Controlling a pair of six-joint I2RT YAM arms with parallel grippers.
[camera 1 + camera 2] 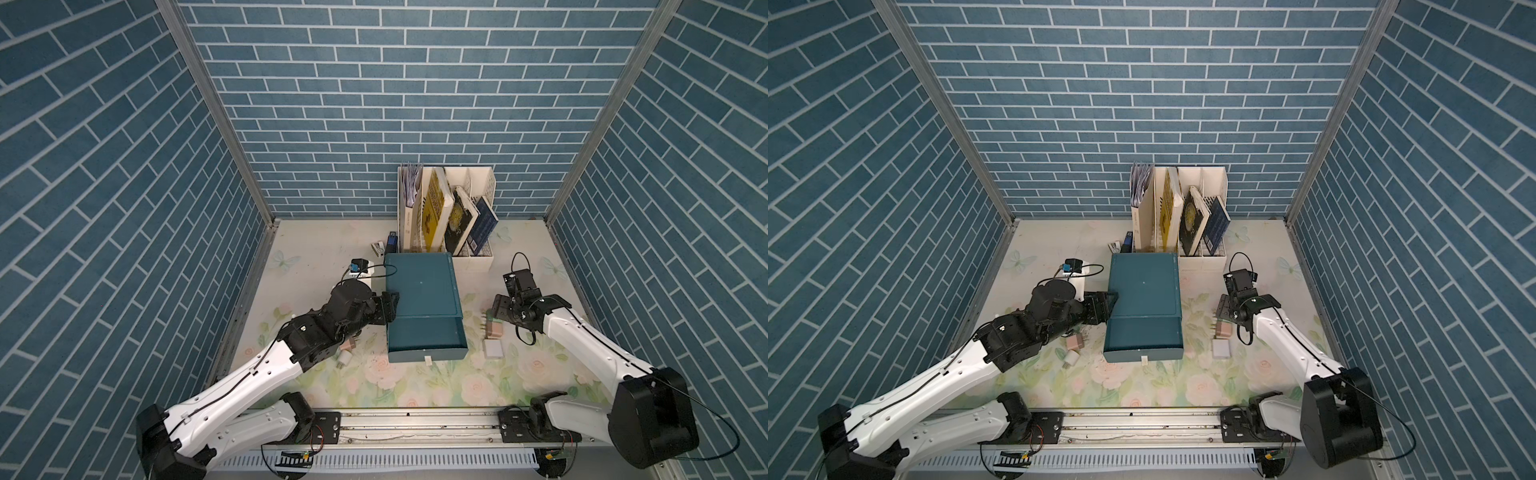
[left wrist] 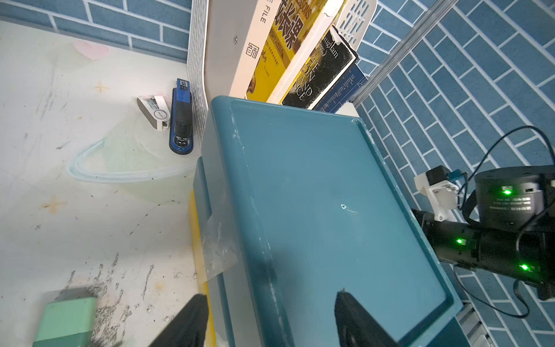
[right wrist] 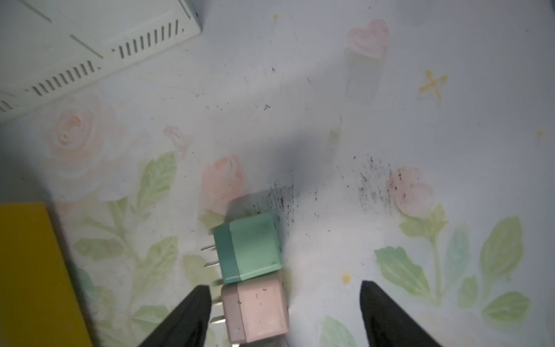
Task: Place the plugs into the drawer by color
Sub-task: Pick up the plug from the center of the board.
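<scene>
Right wrist: right tool point(image 3: 283, 287) is hanging released around pink plug point(image 3: 255, 312); left wrist: left tool point(image 2: 271, 294), released, is straddling teal box point(image 2: 330, 195) edge.

The box point(image 2: 330, 195) was smooth teal plastic with a soft sheen, scuffed pale along one edge. The green plug point(image 3: 255, 249) and pink plug point(image 3: 258, 309) were matt plastic, the pink one dirt-speckled, and their prongs point(image 3: 209, 248) were bare metal. The bench point(image 3: 330, 120) had a smooth floral-printed covering, smudged with dark grit.
</scene>
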